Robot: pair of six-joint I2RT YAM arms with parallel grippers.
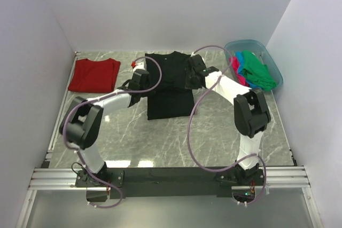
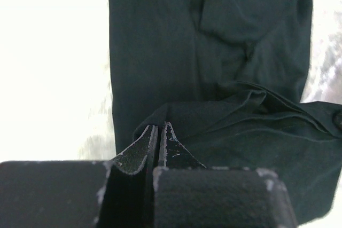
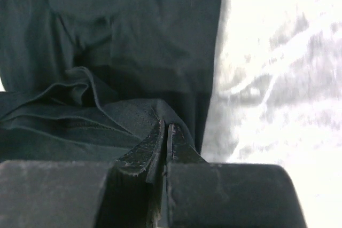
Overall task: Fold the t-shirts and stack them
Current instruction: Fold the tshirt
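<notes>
Fingers (image 2: 140, 156) of the left gripper (image 2: 159, 128) are pinched tight on a raised fold of the black t-shirt (image 1: 168, 89). The right gripper (image 3: 164, 127) clamps its fingers (image 3: 144, 156) on the opposite edge. The shirt lies mid-table, partly folded, with both wrists covering its sides. A folded dark red t-shirt (image 1: 95, 75) lies to the left. A translucent blue tub (image 1: 248, 41) to the right holds a green t-shirt (image 1: 259, 74) and a pink t-shirt (image 1: 239, 77).

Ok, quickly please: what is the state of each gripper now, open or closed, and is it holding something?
Left gripper: closed, pinching a fold of the black t-shirt.
Right gripper: closed, pinching the same black t-shirt.
</notes>
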